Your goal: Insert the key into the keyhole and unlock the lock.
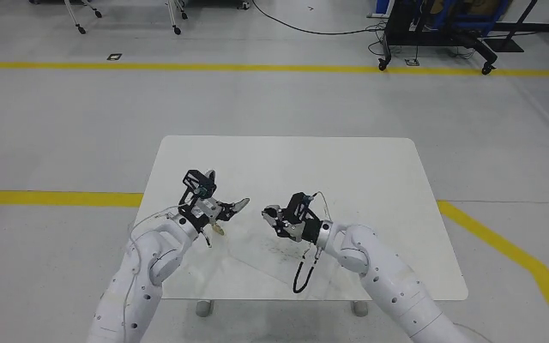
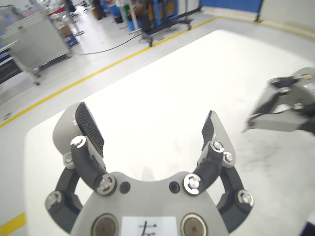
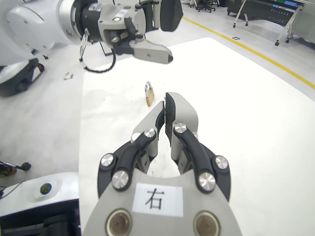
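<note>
Lock [image 3: 149,96], a small padlock: brass-coloured block body with a silvery shackle arched over it, apparently standing on its base on the white table [image 1: 343,171]. In the top view it sits left of centre, in the lower half of the frame.

Judged handling: rigid metal, dense for its size yet light enough for one gripper. Its sides look smooth, so it is liable to slip in a loose grip or topple if nudged. The flat faces of the body offer the surest hold, leaving the shackle and the underside free.

Left gripper [image 2: 146,110] hangs over the lock, jaws spread wide with nothing between the ribbed pads [image 2: 88,126].

Right gripper [image 3: 164,102] lies near the lock, to its right in the top view. Its fingers are pressed together, and whether anything is pinched between them is too small to tell.

Scuff marks [image 1: 283,249] darken the table surface lower in the top view, below the two grippers.
</note>
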Controlling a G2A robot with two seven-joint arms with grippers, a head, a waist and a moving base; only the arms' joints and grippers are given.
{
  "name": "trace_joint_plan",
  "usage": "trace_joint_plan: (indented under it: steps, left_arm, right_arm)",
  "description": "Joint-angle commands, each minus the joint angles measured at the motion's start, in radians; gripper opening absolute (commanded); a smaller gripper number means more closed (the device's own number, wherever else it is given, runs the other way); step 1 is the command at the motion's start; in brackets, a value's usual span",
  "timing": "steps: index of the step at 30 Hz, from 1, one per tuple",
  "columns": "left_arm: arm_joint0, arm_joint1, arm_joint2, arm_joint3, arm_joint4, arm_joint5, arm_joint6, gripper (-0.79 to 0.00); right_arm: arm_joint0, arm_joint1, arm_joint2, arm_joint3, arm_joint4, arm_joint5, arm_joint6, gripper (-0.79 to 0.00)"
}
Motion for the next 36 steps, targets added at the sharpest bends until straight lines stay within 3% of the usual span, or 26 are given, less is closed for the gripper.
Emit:
trace_joint_plan:
  steps: [1, 4, 8, 11, 14, 18, 26, 33, 34, 35, 36]
  left_arm:
    - [-0.006, 0.005, -0.029, 0.012, -0.175, -0.022, -0.042, 0.000]
    - [0.001, 0.004, -0.037, 0.003, -0.266, -0.049, -0.038, 0.000]
    - [0.010, 0.003, -0.027, 0.037, -0.664, -0.196, -0.093, 0.000]
    - [-0.035, 0.013, -0.002, 0.106, -1.027, -0.162, -0.351, 0.000]
    - [-0.075, 0.022, 0.002, 0.127, -1.281, -0.146, -0.554, 0.000]
    - [-0.077, 0.023, 0.001, 0.129, -1.304, -0.148, -0.571, 0.000]
    - [-0.068, 0.023, 0.022, 0.102, -1.335, -0.147, -0.594, 0.000]
    - [-0.076, 0.035, 0.025, 0.106, -1.494, -0.181, -0.764, 0.000]
    - [-0.078, 0.036, 0.023, 0.110, -1.497, -0.181, -0.775, -0.099]
    - [-0.080, 0.037, 0.022, 0.114, -1.499, -0.182, -0.780, -0.366]
    - [-0.081, 0.038, 0.024, 0.115, -1.501, -0.180, -0.787, -0.434]
  right_arm:
    - [0.003, 0.001, 0.008, 0.007, 0.066, -0.043, 0.000, -0.785]
    - [0.008, 0.000, 0.016, 0.023, 0.183, -0.115, -0.004, -0.785]
    - [0.025, -0.002, 0.011, 0.062, 0.353, -0.220, 0.003, -0.785]
    - [0.046, -0.004, 0.001, 0.090, 0.449, -0.265, 0.033, -0.785]
    - [0.066, -0.005, -0.006, 0.114, 0.523, -0.294, 0.065, -0.785]
    - [0.071, -0.005, 0.017, 0.118, 0.550, -0.244, 0.040, -0.785]
    - [0.066, -0.006, 0.013, 0.113, 0.558, -0.242, 0.040, -0.785]
    - [0.077, -0.010, -0.026, 0.141, 0.802, -0.313, 0.121, -0.785]
    - [0.086, -0.010, -0.034, 0.149, 0.845, -0.320, 0.144, -0.785]
    - [0.096, -0.010, -0.041, 0.157, 0.886, -0.329, 0.168, -0.785]
    - [0.105, -0.010, -0.045, 0.165, 0.920, -0.332, 0.192, -0.785]
